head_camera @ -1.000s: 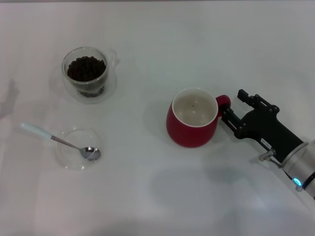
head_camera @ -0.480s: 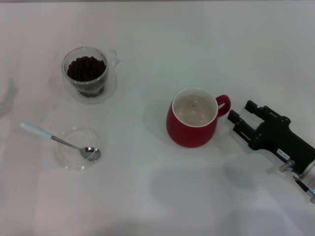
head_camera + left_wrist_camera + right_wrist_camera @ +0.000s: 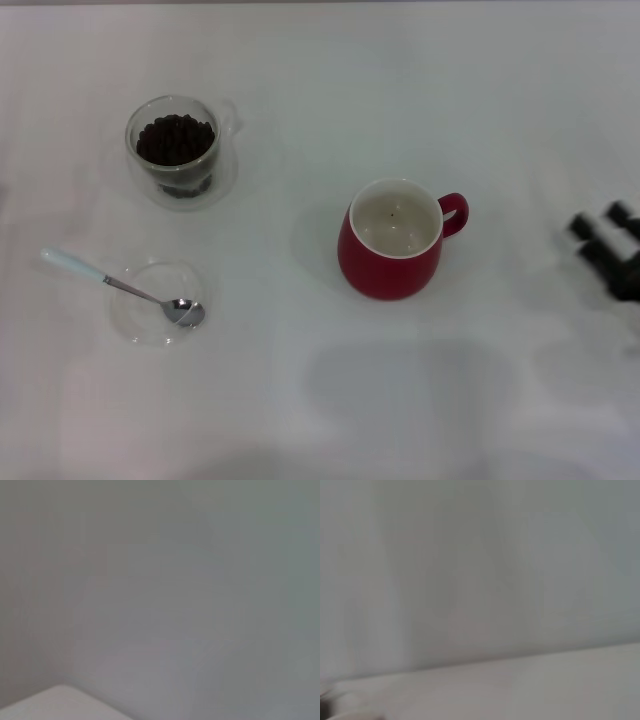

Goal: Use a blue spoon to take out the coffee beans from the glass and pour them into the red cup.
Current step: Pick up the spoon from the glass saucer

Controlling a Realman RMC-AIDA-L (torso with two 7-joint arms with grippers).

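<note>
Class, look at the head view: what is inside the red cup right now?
The red cup shows only its whitish inside with one tiny dark speck; whether that is a bean cannot be told. The coffee beans sit in the glass. The cup's near inner wall is hidden by its rim.

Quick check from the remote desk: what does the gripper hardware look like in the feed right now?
Only the right gripper shows, at the head view's right edge: matte black, with two blunt, blocky finger ends on a dark body cut off by the frame. No cables or markings are visible. The left gripper is out of view, and neither wrist view shows any fingers.
</note>
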